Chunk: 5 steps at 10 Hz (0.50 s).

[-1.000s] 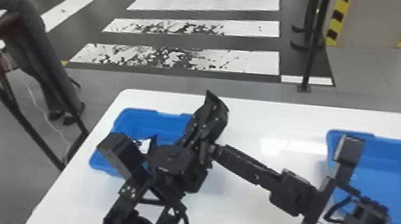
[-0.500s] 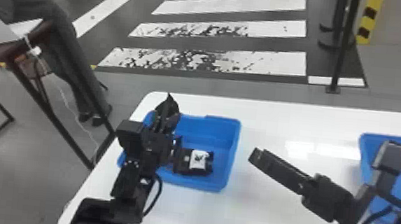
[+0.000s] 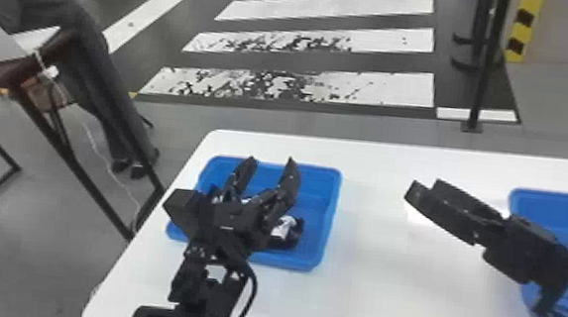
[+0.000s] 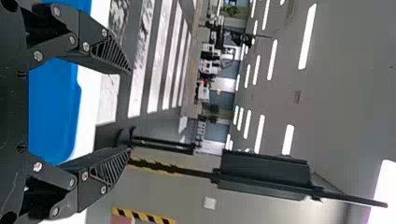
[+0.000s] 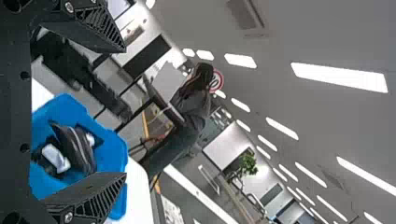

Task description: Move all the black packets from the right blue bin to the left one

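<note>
Spread empty, my left gripper (image 3: 271, 158) partly hides black packets (image 3: 286, 242). My right gripper (image 3: 425, 186) gapes empty; the right bin (image 3: 542, 204) is cropped.

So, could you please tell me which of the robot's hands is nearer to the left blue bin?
Left. The left hand is over the left blue bin, while the right hand is off to that bin's right, above the white table.
</note>
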### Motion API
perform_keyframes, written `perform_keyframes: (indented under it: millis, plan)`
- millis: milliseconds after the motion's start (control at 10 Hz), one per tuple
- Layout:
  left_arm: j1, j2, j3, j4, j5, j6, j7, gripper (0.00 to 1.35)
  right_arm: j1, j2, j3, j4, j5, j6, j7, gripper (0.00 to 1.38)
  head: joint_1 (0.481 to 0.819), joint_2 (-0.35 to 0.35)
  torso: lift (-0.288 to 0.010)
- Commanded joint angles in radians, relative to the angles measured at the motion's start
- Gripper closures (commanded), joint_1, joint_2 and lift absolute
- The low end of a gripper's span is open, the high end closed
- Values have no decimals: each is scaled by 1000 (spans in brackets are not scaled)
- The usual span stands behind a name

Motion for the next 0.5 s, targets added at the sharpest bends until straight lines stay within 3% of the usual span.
perform_keyframes:
  millis: [0,200,400]
  plan:
    - [82,4,-53,-125,57,-22,-1,173,27,9,-113,-151,219,196,-65,85,695,292,-140]
    - [156,12,-109,-231,55,-22,-9,171,108,42,-255,-433,426,555,-246,85,695,198,-140]
    - [175,23,-157,-248,29,-9,-11,167,110,61,-302,-445,566,594,-344,85,695,101,-140]
